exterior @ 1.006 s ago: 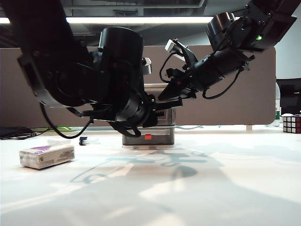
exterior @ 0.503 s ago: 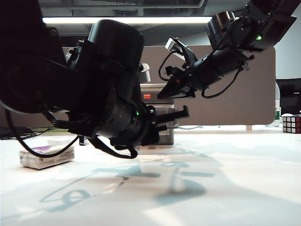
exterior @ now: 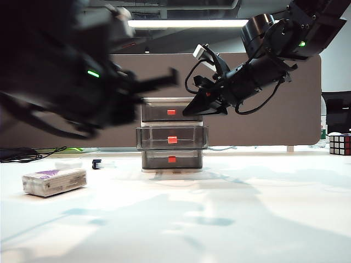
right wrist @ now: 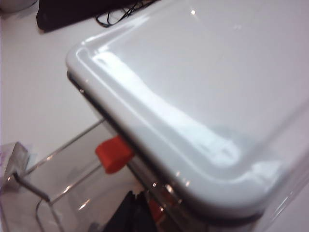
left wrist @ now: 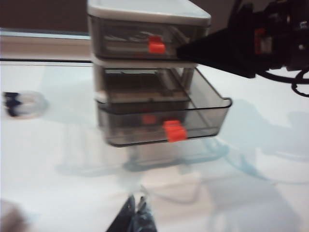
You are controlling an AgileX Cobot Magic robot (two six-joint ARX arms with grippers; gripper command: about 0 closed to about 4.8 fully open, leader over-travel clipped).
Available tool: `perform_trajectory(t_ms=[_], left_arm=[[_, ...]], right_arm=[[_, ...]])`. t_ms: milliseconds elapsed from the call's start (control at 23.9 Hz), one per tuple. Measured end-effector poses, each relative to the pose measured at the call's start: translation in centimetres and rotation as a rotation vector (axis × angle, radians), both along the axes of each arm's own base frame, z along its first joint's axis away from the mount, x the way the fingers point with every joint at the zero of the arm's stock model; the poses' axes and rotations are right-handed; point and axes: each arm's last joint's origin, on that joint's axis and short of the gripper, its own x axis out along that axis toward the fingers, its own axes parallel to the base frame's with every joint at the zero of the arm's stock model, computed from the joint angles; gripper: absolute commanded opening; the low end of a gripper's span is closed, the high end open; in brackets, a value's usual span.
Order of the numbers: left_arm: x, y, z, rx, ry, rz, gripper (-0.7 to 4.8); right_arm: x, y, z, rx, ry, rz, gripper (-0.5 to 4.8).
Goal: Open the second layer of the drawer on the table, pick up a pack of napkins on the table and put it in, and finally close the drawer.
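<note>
The second layer (exterior: 172, 138) of the drawer (exterior: 171, 101) stands pulled out, so we judge the napkin step is next. Our left gripper (exterior: 164, 80) hangs raised left of the unit, fingers pinched together and empty; it must open and drop to the pack (exterior: 54, 181), which lies well apart on the left of the table (exterior: 230, 219). Our right gripper (exterior: 192, 112) rests at the unit's top corner; its fingers are closed on nothing. The white table is glossy; a brown partition (exterior: 258, 129) stands behind.
</note>
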Motion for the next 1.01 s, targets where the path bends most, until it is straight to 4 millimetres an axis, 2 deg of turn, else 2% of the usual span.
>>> perform_trajectory(t_ms=[42, 168, 252, 335, 461, 545, 587, 629, 671, 713, 880, 1006], left_arm=[[-0.4, 1.0, 0.4, 0.019, -0.003, 0.001, 0.03], [-0.4, 2.8, 1.3, 0.069, 0.008, 0.003, 0.73], [0.4, 5.6, 1.5, 0.193, 0.129, -0.053, 1.48], [1.0, 7.1, 0.9, 0.235, 0.22, -0.089, 1.98], [1.3, 8.9, 0.2, 0.255, 0.335, -0.135, 1.98], [1.5, 9.3, 0.2, 0.213, 0.361, -0.145, 1.97], [1.5, 9.3, 0.2, 0.193, 0.368, -0.152, 2.24], [1.4, 9.1, 0.2, 0.214, 0.365, -0.184, 3.35], [1.4, 9.2, 0.0, 0.307, 0.349, -0.227, 4.16], [1.5, 9.4, 0.0, 0.356, 0.338, -0.235, 4.55], [2.2, 10.3, -0.5, 0.5, 0.318, -0.234, 4.67], [4.3, 12.1, -1.3, 0.455, 0.319, -0.192, 4.67]], right_arm=[[0.0, 0.0, -0.1, -0.001, 0.01, 0.004, -0.05], [-0.1, 0.0, -0.2, 0.001, 0.027, 0.019, -0.05], [-0.3, 0.2, -0.2, 0.003, 0.039, 0.036, -0.05], [-0.4, 0.3, 0.0, 0.008, 0.038, 0.046, -0.05], [-0.7, 0.5, 0.4, 0.014, 0.041, 0.054, -0.05], [-0.8, 0.5, 0.6, 0.02, 0.044, 0.054, -0.05], [-0.8, 0.6, 0.6, 0.02, 0.047, 0.055, -0.05], [-0.9, 0.6, 0.7, 0.023, 0.047, 0.056, -0.05], [-1.0, 0.6, 0.8, 0.025, 0.053, 0.065, -0.05], [-1.1, 0.6, 1.0, 0.028, 0.056, 0.07, -0.05], [-1.3, 0.5, 1.4, 0.033, 0.059, 0.077, -0.05], [-1.4, 0.5, 1.4, 0.036, 0.071, 0.089, -0.05]])
